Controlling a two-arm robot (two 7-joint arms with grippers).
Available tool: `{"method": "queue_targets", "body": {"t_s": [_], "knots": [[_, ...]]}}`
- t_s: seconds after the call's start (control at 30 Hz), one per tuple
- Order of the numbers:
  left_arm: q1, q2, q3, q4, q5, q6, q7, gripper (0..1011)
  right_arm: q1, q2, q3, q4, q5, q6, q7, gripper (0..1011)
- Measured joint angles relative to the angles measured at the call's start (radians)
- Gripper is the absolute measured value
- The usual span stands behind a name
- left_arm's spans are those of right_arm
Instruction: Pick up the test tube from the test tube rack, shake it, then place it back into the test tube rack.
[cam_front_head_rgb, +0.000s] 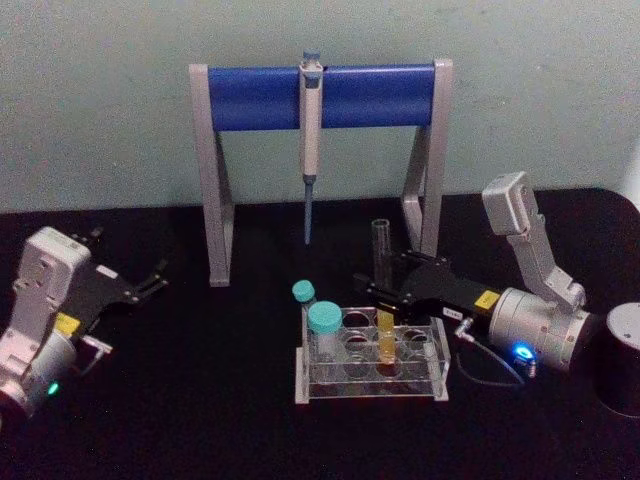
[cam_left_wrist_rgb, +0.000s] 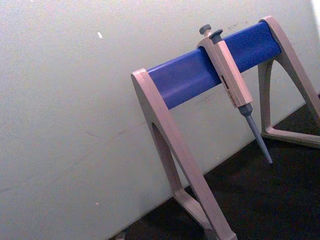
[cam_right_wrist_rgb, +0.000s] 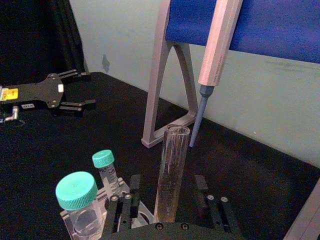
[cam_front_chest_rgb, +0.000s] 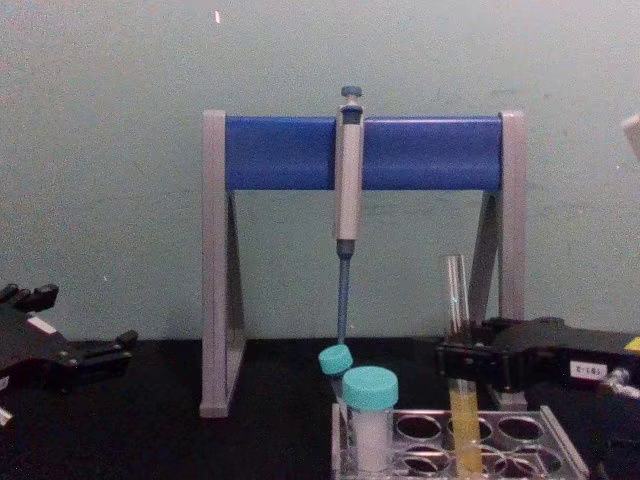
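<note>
Head view: right gripper (cam_front_head_rgb: 381, 291) reaches in from the right w/ a finger either side of the test tube (cam_front_head_rgb: 386, 336), which stands upright in the test tube rack (cam_front_head_rgb: 438, 376). Left gripper (cam_front_head_rgb: 152, 280) sits idle far left, fingers apart.
Left wrist view: pipette (cam_left_wrist_rgb: 233, 81) hangs on the pipette stand (cam_left_wrist_rgb: 186, 80).
Right wrist view: right fingers (cam_right_wrist_rgb: 134, 188) spread, gap each side of the test tube, not clamped.
Chest view: yellow liquid low in the test tube, inside the test tube rack.
</note>
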Motion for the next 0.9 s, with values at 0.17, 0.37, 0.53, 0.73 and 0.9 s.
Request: {"method": "queue_targets", "body": {"t_s": [0.17,0.37,0.53,0.73,0.9], "knots": [[0.0,0.0,0.0,0.0,0.0,0.0,0.0,1009,0.0,0.0,0.0,0.0,0.0,0.0,0.0,531],[0.0,0.0,0.0,0.0,0.0,0.0,0.0,1010,0.0,0.0,0.0,0.0,0.0,-0.001,0.0,336],[0.0,0.0,0.0,0.0,0.0,0.0,0.0,1010,0.0,0.0,0.0,0.0,0.0,-0.001,0.0,232],[0.0,0.0,0.0,0.0,0.0,0.0,0.0,1010,0.0,0.0,0.0,0.0,0.0,-0.001,0.0,232],[0.0,0.0,0.0,0.0,0.0,0.0,0.0,1010,0.0,0.0,0.0,0.0,0.0,-0.001,0.0,232]]}}
